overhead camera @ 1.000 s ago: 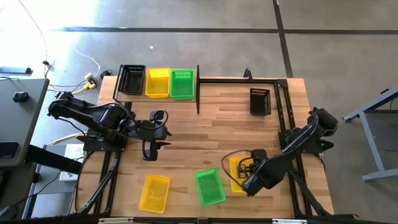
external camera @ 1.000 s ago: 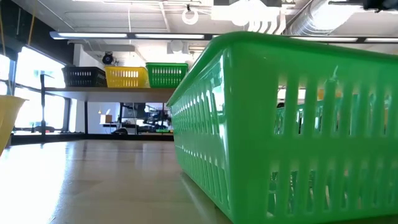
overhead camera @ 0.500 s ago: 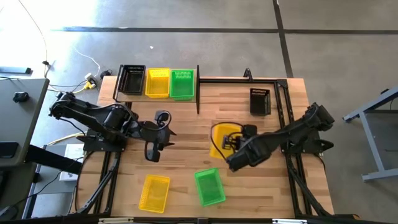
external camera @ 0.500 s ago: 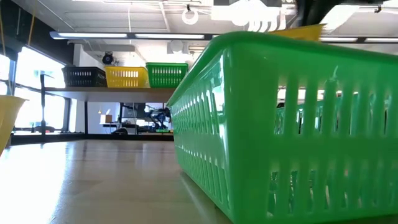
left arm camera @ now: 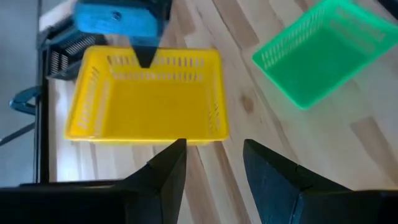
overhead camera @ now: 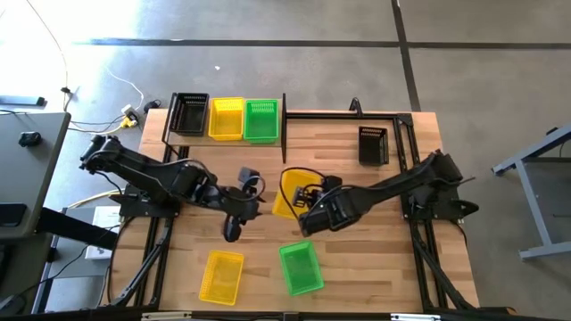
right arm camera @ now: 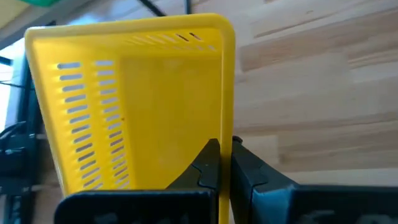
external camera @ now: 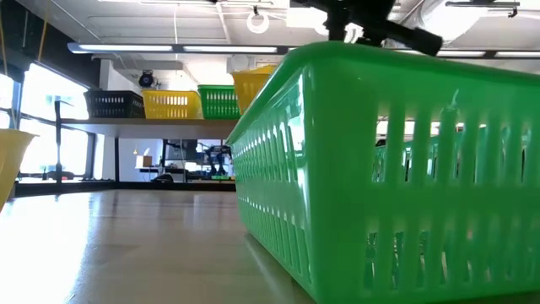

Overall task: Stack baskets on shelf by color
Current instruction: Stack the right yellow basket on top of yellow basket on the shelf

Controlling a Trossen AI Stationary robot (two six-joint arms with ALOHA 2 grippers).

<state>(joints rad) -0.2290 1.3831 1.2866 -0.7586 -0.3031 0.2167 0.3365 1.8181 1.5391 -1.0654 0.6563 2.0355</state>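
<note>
Since a moment ago my right gripper [overhead camera: 308, 198] has carried the yellow basket [overhead camera: 290, 192] further left, now held above mid-table, fingers clamped on its rim. My left gripper [overhead camera: 254, 189] has reached out just beside it, fingers parted. On the shelf [overhead camera: 166, 131] sit black, yellow and green baskets.
</note>
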